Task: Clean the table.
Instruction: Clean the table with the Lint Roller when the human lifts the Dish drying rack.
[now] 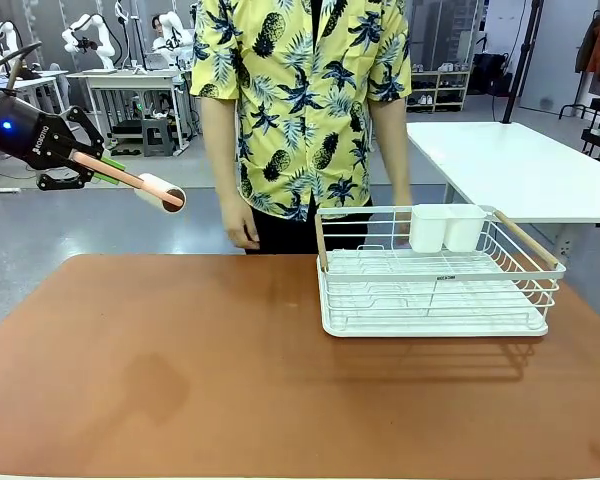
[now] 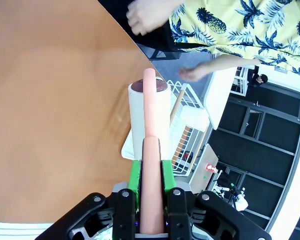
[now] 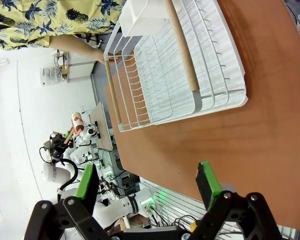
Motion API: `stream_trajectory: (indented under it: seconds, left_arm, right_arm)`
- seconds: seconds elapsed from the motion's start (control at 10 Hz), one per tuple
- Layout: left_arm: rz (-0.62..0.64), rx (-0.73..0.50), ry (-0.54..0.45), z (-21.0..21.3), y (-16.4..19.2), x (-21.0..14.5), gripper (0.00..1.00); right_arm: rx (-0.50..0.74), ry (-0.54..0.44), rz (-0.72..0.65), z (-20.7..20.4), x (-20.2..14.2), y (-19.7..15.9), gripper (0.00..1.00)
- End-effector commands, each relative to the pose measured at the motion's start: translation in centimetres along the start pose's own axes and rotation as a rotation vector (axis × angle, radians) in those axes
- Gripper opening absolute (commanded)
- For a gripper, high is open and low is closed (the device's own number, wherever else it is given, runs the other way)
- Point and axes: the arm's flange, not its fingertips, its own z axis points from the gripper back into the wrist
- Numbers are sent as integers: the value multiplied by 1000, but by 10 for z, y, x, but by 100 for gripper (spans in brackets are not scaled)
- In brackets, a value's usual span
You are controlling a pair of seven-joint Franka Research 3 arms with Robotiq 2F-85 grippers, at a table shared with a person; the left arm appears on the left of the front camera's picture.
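The table [image 1: 230, 370] has a smooth reddish-brown top. My left gripper [image 1: 98, 168] hangs in the air off the table's far left corner. It is shut on the salmon-pink handle of a lint roller [image 1: 161, 192], whose white roll points toward the person. In the left wrist view the green pads of the left gripper [image 2: 150, 170] clamp the handle, and the lint roller [image 2: 150, 115] hovers over the table [image 2: 50, 100] edge. My right gripper [image 3: 146, 175] stands open with nothing between its fingers, high above the table [image 3: 270, 125].
A white wire rack [image 1: 435, 290] with wooden handles sits on the right half of the table and holds a white cutlery holder [image 1: 446, 227]. A person stands at the far edge, with one hand [image 1: 242, 235] near the table. A plain white table [image 1: 520, 160] stands behind on the right.
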Motion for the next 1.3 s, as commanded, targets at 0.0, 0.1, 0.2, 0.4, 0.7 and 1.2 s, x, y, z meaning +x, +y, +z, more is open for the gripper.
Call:
stream_trajectory:
  seconds: [0.0,0.1,0.2,0.4,0.7,1.2]
  left_arm:
    - [-2,-2,0,0,-1,-1,1]
    - [-2,-2,0,0,-1,-1,1]
    - [-2,-2,0,0,-1,-1,1]
    - [-2,-2,0,0,-1,-1,1]
    - [-2,-2,0,0,-1,-1,1]
    - [-2,-2,0,0,-1,-1,1]
  right_arm:
    - [3,-4,3,2,-1,3,100]
    - [3,-4,3,2,-1,3,100]
    - [3,-4,3,2,-1,3,100]
    - [3,-4,3,2,-1,3,100]
    - [3,-4,3,2,-1,3,100]
    - [3,-4,3,2,-1,3,100]
